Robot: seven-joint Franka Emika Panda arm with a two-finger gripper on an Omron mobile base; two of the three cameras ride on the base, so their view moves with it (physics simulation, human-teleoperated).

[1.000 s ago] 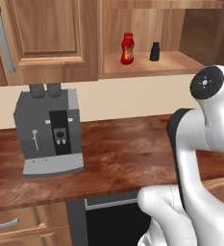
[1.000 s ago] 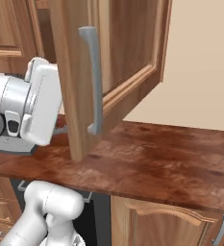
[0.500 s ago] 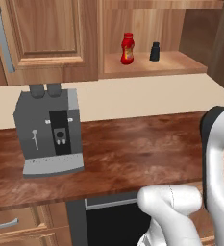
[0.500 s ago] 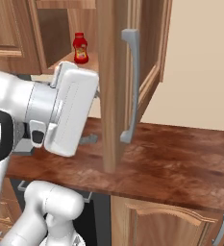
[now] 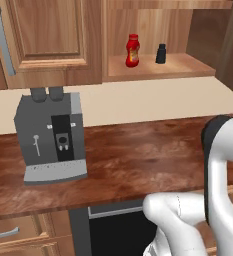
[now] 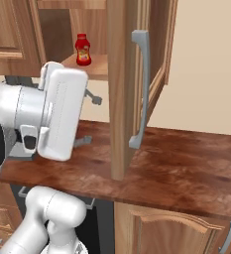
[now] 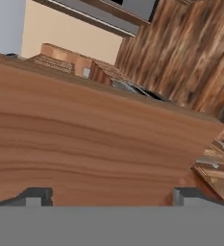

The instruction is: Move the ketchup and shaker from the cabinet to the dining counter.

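Ketchup (image 5: 132,50) on cabinet (image 5: 158,67) shelf (beside shaker (image 5: 161,53))

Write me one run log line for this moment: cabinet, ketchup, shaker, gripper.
cabinet: door open | ketchup: upright on shelf | shaker: upright on shelf, right of ketchup, apart | gripper: open, empty

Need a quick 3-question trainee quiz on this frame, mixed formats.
1. True or false: the ketchup and the shaker stand on the open cabinet shelf.
2. On the shelf in the left base view, the ketchup stands to which side of the shaker? A) left B) right
3. Fill in: the claw is ____, with nothing between its fingers.

Key: 1 true; 2 A; 3 open.
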